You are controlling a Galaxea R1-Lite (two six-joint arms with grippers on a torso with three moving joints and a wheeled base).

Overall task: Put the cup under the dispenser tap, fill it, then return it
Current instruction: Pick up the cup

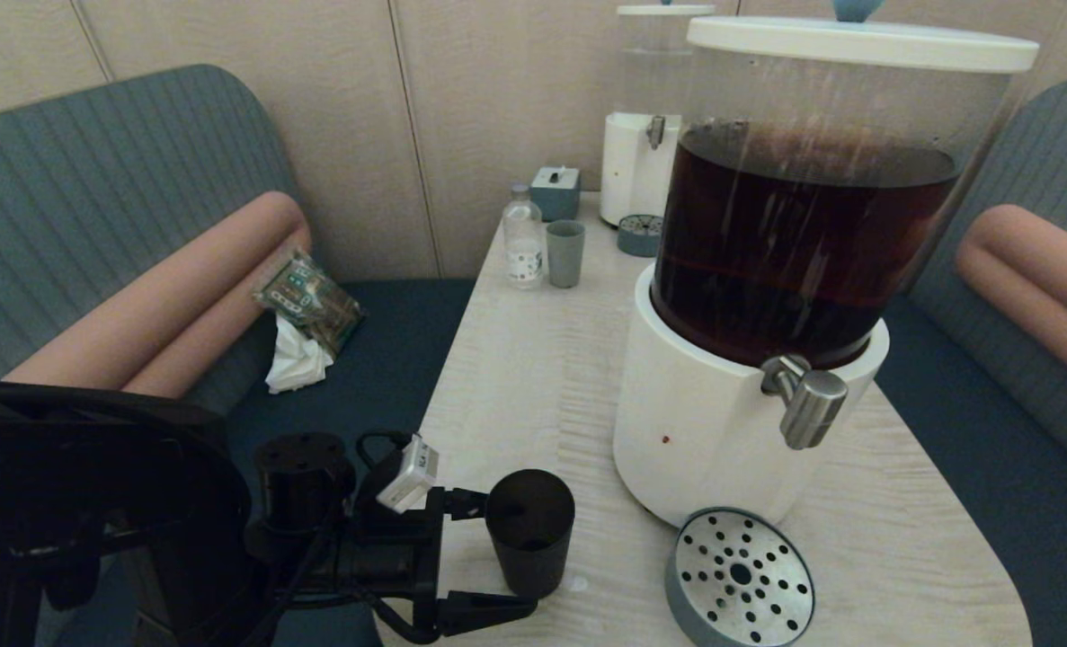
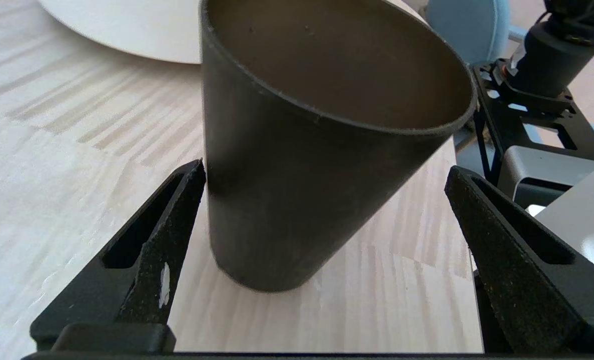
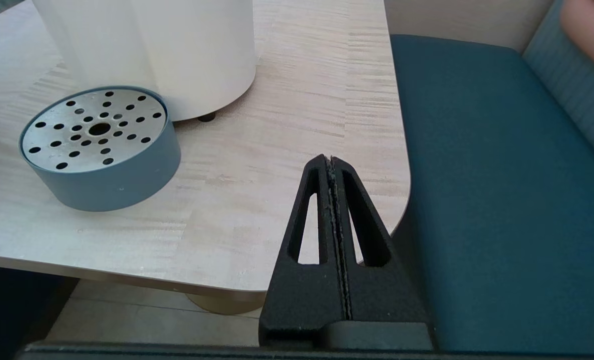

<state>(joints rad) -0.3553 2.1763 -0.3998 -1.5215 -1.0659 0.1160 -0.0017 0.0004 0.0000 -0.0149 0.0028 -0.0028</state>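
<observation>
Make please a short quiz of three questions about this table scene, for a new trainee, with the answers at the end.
1. True or false: the left gripper has its fingers shut tight on the black cup.
2. Which thing lies directly below the dispenser tap: A) the black cup, B) the round perforated drip tray, C) the small grey-green cup?
3. Fill in: the right gripper, hanging near the table corner, has its fingers ____.

Key
1. False: the fingers stand open on either side of the cup.
2. B.
3. Shut.
</observation>
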